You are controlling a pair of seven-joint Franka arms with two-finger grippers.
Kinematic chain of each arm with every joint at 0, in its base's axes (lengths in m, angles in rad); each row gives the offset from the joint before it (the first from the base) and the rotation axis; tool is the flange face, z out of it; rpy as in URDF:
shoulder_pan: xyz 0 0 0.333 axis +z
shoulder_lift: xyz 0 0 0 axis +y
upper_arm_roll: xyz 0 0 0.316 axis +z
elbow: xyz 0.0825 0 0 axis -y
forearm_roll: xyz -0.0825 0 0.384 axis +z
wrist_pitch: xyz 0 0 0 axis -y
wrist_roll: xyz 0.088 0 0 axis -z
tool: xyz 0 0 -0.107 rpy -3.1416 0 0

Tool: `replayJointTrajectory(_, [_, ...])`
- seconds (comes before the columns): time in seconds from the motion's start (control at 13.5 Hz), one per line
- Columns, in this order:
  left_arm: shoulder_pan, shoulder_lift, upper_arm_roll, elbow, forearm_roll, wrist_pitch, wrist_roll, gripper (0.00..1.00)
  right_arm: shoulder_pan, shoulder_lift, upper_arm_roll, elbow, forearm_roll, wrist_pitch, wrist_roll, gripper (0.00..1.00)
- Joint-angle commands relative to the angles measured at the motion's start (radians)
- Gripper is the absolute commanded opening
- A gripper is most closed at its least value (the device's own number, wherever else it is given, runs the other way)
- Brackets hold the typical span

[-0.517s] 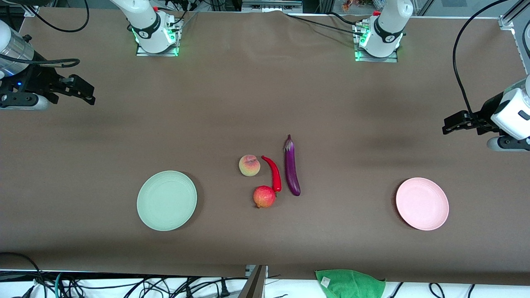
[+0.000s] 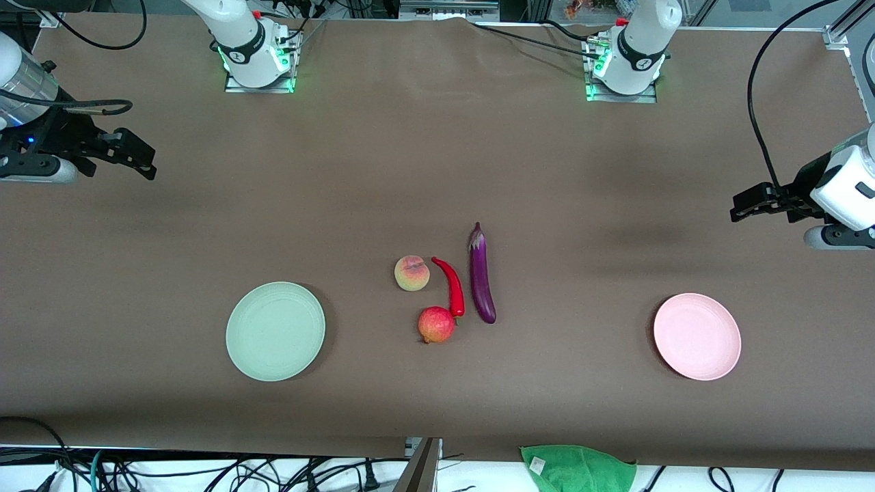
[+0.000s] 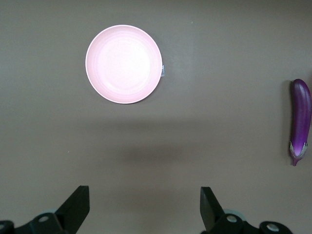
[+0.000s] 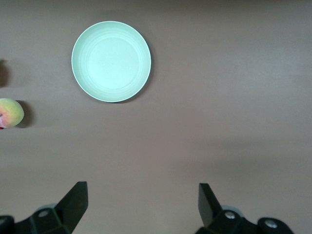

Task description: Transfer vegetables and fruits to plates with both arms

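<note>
Even, bright overhead lighting; all views sharp.
Soft, blurred shadow bands across matte brown table cover (image 2: 383,171); small highlights on long glossy purple eggplant (image 2: 481,275) and shiny curved red chili pepper (image 2: 452,287); green glow at arm bases; bright glare on pale pink round plate (image 3: 124,64).

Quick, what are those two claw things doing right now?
Left gripper: jaws open, holding nothing, up over bare table.
Right gripper: jaws open, holding nothing, up over bare table.

Front camera looks down from high across the table; wrist cameras look straight down, sharing its pink plate (image 3: 124,64) and mint plate (image 4: 111,61).
</note>
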Motion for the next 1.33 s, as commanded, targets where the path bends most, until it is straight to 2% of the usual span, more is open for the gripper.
replayJointTrajectory(0.0, [0.004,0.011,-0.001,0.027,0.013,-0.014,0.003,1.0,-0.003,-0.002,0.0,-0.005,-0.017,0.002,-0.009,1.0])
replayJointTrajectory(0.37, [0.003,0.011,-0.001,0.028,0.016,-0.014,0.003,1.0,-0.001,0.0,0.003,0.004,0.001,-0.001,-0.012,1.0])
replayJointTrajectory(0.74, [0.001,0.011,-0.001,0.028,0.014,-0.014,0.003,1.0,-0.001,-0.009,0.01,0.004,0.024,-0.073,-0.081,1.0])
replayJointTrajectory(1.26, [0.001,0.011,-0.001,0.027,0.011,-0.014,0.003,1.0,0.002,-0.018,0.01,0.004,0.046,-0.078,-0.098,1.0])
